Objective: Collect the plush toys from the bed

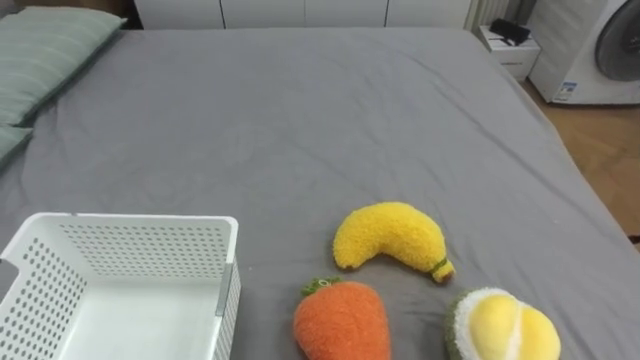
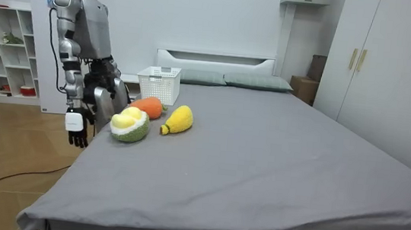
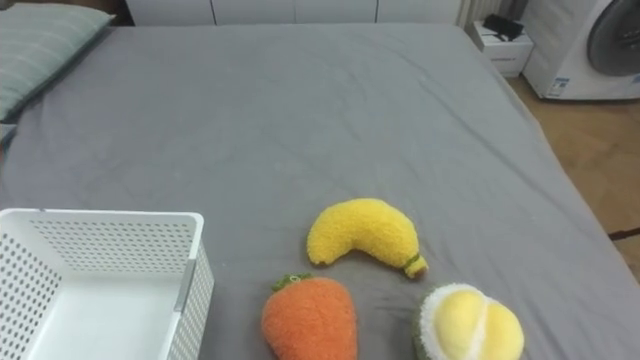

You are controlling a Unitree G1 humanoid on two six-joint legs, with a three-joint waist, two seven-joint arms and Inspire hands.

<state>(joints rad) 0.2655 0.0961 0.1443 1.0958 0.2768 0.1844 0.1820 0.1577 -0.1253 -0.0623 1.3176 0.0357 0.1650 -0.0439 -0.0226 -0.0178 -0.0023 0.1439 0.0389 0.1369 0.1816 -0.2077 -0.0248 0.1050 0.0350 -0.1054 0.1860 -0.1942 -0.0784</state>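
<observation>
Three plush toys lie on the grey bed near its front edge: a yellow banana, an orange carrot and a green-rimmed white and yellow fruit. An empty white slatted basket stands on the bed to the left of the carrot. In the room view I stand at the bed's side, right by the toys. My right hand hangs open beside my leg, below the mattress edge. My left hand is a dark shape behind the toys.
Striped pillows lie at the bed's far left. A washing machine and a small white stand sit beyond the bed's right side. A white shelf unit stands behind me, wardrobes across the room.
</observation>
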